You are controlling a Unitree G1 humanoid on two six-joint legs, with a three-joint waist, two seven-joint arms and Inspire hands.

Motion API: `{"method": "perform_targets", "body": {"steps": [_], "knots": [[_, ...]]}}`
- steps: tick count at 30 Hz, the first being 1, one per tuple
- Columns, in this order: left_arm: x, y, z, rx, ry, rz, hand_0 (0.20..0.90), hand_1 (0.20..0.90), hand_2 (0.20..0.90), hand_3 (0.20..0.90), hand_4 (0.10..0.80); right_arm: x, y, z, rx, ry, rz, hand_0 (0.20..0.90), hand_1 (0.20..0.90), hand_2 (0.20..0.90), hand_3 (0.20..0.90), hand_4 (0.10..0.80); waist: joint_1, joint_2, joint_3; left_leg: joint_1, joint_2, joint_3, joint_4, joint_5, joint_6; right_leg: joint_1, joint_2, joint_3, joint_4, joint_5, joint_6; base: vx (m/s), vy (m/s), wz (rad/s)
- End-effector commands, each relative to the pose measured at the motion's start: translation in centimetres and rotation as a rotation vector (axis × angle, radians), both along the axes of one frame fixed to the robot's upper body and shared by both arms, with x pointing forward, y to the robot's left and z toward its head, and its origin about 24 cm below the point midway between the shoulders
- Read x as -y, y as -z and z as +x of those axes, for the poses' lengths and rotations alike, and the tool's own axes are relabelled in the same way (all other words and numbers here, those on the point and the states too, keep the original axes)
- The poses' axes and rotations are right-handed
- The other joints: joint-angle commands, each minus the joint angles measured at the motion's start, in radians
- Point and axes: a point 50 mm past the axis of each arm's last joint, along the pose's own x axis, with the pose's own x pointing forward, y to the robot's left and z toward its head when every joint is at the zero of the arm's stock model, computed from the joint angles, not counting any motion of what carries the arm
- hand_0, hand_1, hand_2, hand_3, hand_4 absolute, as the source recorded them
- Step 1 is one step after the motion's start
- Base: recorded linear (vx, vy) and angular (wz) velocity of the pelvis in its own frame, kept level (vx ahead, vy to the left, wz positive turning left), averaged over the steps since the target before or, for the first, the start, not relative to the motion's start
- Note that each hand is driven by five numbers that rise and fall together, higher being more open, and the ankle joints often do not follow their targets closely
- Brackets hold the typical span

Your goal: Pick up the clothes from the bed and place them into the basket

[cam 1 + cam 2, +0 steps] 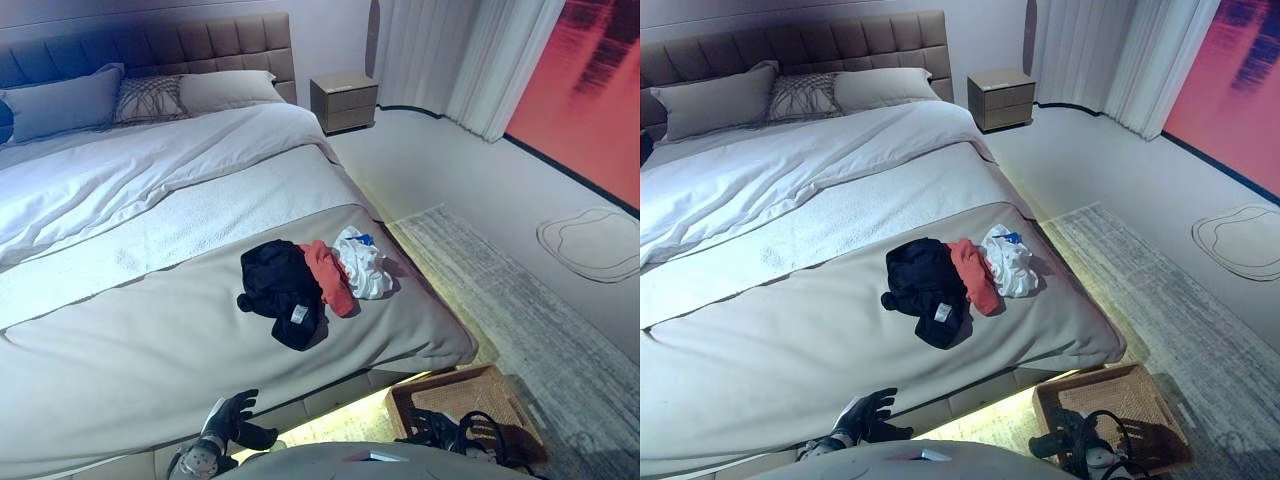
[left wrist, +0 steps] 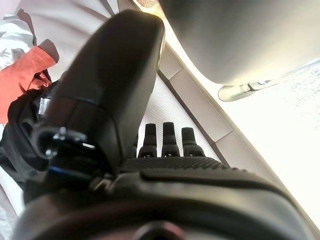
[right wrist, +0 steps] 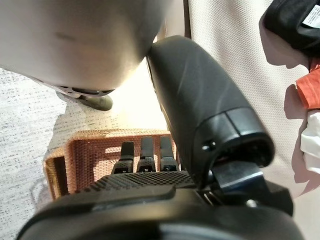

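Clothes: three crumpled garments in a row near the foot corner of the bed, touching one another, none yet in the basket.
Bed (image 1: 150, 340): wide, beige cover at the foot, white duvet and grey pillows toward the padded headboard; carries all three garments.
Woven brown wicker basket (image 1: 470, 395): rectangular, on the floor just beside the bed's foot corner, below the garments.
Black crumpled garment (image 1: 282, 290): largest of the three, white label showing at its near end; long axis running from headboard side toward the foot.
Orange-red garment (image 1: 328, 275): narrow strip between black and white pieces, long axis the same way.
White bunched garment (image 1: 362, 263): small heap, blue patch on top, nearest the bed's edge.
Handling: soft, light, limp, likely to drape and trail; best pinched at a raised fold in the middle of each heap.
Left hand (image 1: 232, 418): low before the bed's foot, fingers straight, empty.
Right hand (image 3: 142, 157): over the basket, fingers straight, empty.
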Motion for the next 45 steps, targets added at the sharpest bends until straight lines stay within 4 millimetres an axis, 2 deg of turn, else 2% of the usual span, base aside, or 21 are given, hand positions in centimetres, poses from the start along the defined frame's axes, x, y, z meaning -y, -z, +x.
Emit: {"method": "perform_targets", "body": {"steps": [1, 5, 7, 11, 14, 15, 17, 19, 20, 21, 22, 24, 25, 28, 35, 38, 41, 42, 45], "knots": [[0.7, -1.1, 4.1, 0.12, 0.044, -0.003, 0.9, 0.9, 0.9, 0.9, 0.8, -1.4, -1.5, 5.2, 0.227, -0.12, -0.074, 0.9, 0.9, 0.9, 0.9, 0.8, 0.019, -0.042, 0.042, 0.101, -0.063, 0.064, 0.007, -0.153, 0.015, 0.0, -0.022, 0.066, 0.023, -0.021, 0.026, 0.0, 0.0, 0.0], [0.3, -1.3, 4.6, 0.133, 0.019, 0.005, 0.9, 0.9, 0.9, 0.9, 0.8, -1.5, -4.5, 10.6, 0.454, -0.198, -0.163, 0.9, 0.9, 0.9, 0.9, 0.8, 0.028, -0.052, 0.053, 0.105, -0.059, 0.108, 0.024, -0.152, 0.012, 0.004, -0.026, 0.049, 0.021, -0.016, 0.023, 0.002, 0.01, 0.01], [0.4, -1.6, 5.3, 0.154, 0.04, 0.003, 0.9, 0.9, 0.9, 0.9, 0.8, -2.2, -7.5, 14.3, 0.635, -0.268, -0.222, 0.9, 0.9, 0.9, 0.9, 0.8, 0.036, -0.06, 0.065, 0.081, -0.061, 0.12, 0.055, -0.157, 0.012, -0.005, -0.034, 0.034, 0.028, -0.015, 0.021, -0.03, 0.056, 0.08], [0.3, -1.9, 6.1, 0.161, 0.067, 0.019, 0.9, 0.9, 0.9, 0.9, 0.8, -3.6, -13.5, 20.1, 0.924, -0.373, -0.322, 0.9, 0.9, 0.9, 0.9, 0.8, 0.06, -0.065, 0.083, 0.06, -0.077, 0.087, 0.043, -0.156, 0.027, -0.045, -0.041, 0.039, 0.074, -0.026, 0.022, -0.048, 0.112, 0.16], [-0.5, -2.1, 6.0, 0.156, 0.068, 0.028, 0.9, 0.9, 0.9, 0.9, 0.8, -4.3, -17.4, 22.5, 1.078, -0.419, -0.377, 0.9, 0.9, 0.9, 0.9, 0.8, 0.061, -0.06, 0.101, 0.059, -0.078, 0.089, 0.053, -0.162, 0.044, -0.101, -0.043, 0.034, 0.245, -0.064, 0.027, 0.018, 0.082, 0.16], [-1.1, -2.2, 5.9, 0.154, 0.072, 0.04, 0.9, 0.9, 0.9, 0.9, 0.8, -4.3, -19.1, 23.3, 1.134, -0.431, -0.405, 0.9, 0.9, 0.9, 0.9, 0.8, 0.061, -0.061, 0.114, 0.049, -0.081, 0.08, 0.071, -0.162, 0.047, -0.148, -0.045, 0.042, 0.316, -0.05, 0.039, -0.004, 0.003, 0.11], [-2.1, -2.6, 6.3, 0.16, 0.084, 0.069, 0.9, 0.9, 0.9, 0.9, 0.8, -4.6, -21.7, 24.6, 1.212, -0.434, -0.447, 0.9, 0.9, 0.9, 0.9, 0.8, 0.057, -0.069, 0.139, 0.019, -0.084, 0.054, 0.114, -0.173, 0.049, -0.223, -0.05, 0.086, 0.309, -0.001, 0.056, -0.036, -0.101, 0.17], [-2.5, -3.0, 7.0, 0.172, 0.083, 0.086, 0.9, 0.9, 0.9, 0.9, 0.8, -5.2, -22.8, 25.3, 1.259, -0.45, -0.477, 0.9, 0.9, 0.9, 0.9, 0.8, 0.053, -0.073, 0.157, 0.002, -0.082, 0.036, 0.139, -0.186, 0.048, -0.273, -0.062, 0.112, 0.304, 0.04, 0.068, -0.079, -0.134, 0.33], [-2.7, -3.5, 8.0, 0.196, 0.079, 0.091, 0.9, 0.9, 0.9, 0.9, 0.8, -5.8, -24.7, 26.5, 1.302, -0.466, -0.5, 0.9, 0.9, 0.9, 0.9, 0.8, 0.055, -0.067, 0.178, -0.013, -0.073, 0.037, 0.151, -0.188, 0.049, -0.291, -0.053, 0.117, 0.315, 0.013, 0.056, -0.116, -0.12, 0.6], [-2.5, -4.0, 9.3, 0.23, 0.055, 0.078, 0.9, 0.9, 0.9, 0.9, 0.8, -6.8, -27.5, 28.1, 1.353, -0.51, -0.549, 0.9, 0.9, 0.9, 0.9, 0.8, 0.066, -0.066, 0.195, -0.054, -0.073, 0.043, 0.189, -0.189, 0.045, -0.279, -0.046, 0.11, 0.281, -0.013, 0.035, -0.148, -0.121, 0.74], [-2.2, -4.3, 10.0, 0.261, 0.032, 0.06, 0.9, 0.9, 0.9, 0.9, 0.8, -7.3, -29.1, 28.9, 1.382, -0.528, -0.57, 0.9, 0.9, 0.9, 0.9, 0.8, 0.074, -0.068, 0.202, -0.084, -0.074, 0.056, 0.216, -0.189, 0.042, -0.273, -0.048, 0.096, 0.272, -0.022, 0.028, -0.136, -0.093, 0.77], [-1.1, -5.0, 11.7, 0.315, 0.052, 0.029, 0.9, 0.9, 0.9, 0.9, 0.8, -7.8, -31.7, 29.8, 1.423, -0.574, -0.643, 0.9, 0.9, 0.9, 0.9, 0.8, 0.09, -0.073, 0.222, -0.144, -0.077, 0.059, 0.264, -0.189, 0.036, -0.274, -0.049, 0.072, 0.272, -0.039, 0.013, -0.136, -0.055, 0.72], [0.0, -5.5, 12.6, 0.353, 0.082, 0.014, 0.9, 0.9, 0.9, 0.9, 0.8, -7.9, -33.4, 30.6, 1.444, -0.591, -0.691, 0.9, 0.9, 0.9, 0.9, 0.8, 0.11, -0.075, 0.24, -0.192, -0.086, 0.043, 0.299, -0.19, 0.031, -0.292, -0.049, 0.061, 0.286, -0.05, 0.004, -0.158, -0.042, 0.36], [1.0, -6.3, 13.7, 0.413, 0.102, -0.025, 0.9, 0.9, 0.9, 0.9, 0.8, -7.5, -35.8, 31.4, 1.456, -0.605, -0.786, 0.9, 0.9, 0.9, 0.9, 0.8, 0.139, -0.07, 0.271, -0.272, -0.094, 0.016, 0.359, -0.193, 0.024, -0.353, -0.06, 0.031, 0.344, -0.077, -0.013, -0.109, 0.01, 0.25], [2.0, -7.5, 14.5, 0.511, 0.104, -0.135, 0.9, 0.9, 0.9, 0.9, 0.8, -6.6, -39.4, 32.8, 1.396, -0.627, -0.984, 0.9, 0.9, 0.9, 0.9, 0.8, 0.206, -0.027, 0.345, -0.421, -0.123, -0.04, 0.515, -0.224, 0.024, -0.492, -0.098, -0.027, 0.535, -0.144, -0.047, -0.012, 0.067, 0.37], [2.3, -8.2, 14.8, 0.554, 0.061, -0.216, 0.9, 0.9, 0.9, 0.9, 0.8, -6.0, -40.0, 33.3, 1.327, -0.628, -1.067, 0.9, 0.9, 0.9, 0.9, 0.8, 0.228, -0.01, 0.364, -0.472, -0.139, -0.052, 0.571, -0.234, 0.026, -0.537, -0.113, -0.042, 0.602, -0.166, -0.057, 0.011, 0.085, 0.26], [3.0, -10.0, 15.7, 0.665, 0.029, -0.337, 0.9, 0.9, 0.9, 0.9, 0.8, -4.2, -40.7, 33.5, 1.221, -0.602, -1.182, 0.9, 0.9, 0.9, 0.9, 0.8, 0.253, 0.01, 0.396, -0.53, -0.153, -0.05, 0.662, -0.284, 0.028, -0.591, -0.136, -0.054, 0.71, -0.217, -0.058, 0.057, 0.06, 0.25], [3.5, -11.7, 16.3, 0.74, 0.043, -0.401, 0.9, 0.9, 0.9, 0.9, 0.8, -2.7, -41.2, 33.5, 1.159, -0.577, -1.243, 0.9, 0.9, 0.9, 0.9, 0.8, 0.268, 0.023, 0.415, -0.572, -0.166, -0.052, 0.707, -0.297, 0.033, -0.63, -0.15, -0.064, 0.761, -0.23, -0.061, -0.011, 0.043, 0.2], [3.6, -14.7, 17.0, 0.857, 0.091, -0.5, 0.9, 0.9, 0.9, 0.9, 0.8, -0.2, -42.1, 33.3, 1.04, -0.535, -1.333, 0.9, 0.9, 0.9, 0.9, 0.8, 0.287, 0.046, 0.448, -0.645, -0.182, -0.053, 0.778, -0.315, 0.043, -0.702, -0.168, -0.073, 0.84, -0.246, -0.062, -0.026, 0.029, 0.2]]}}
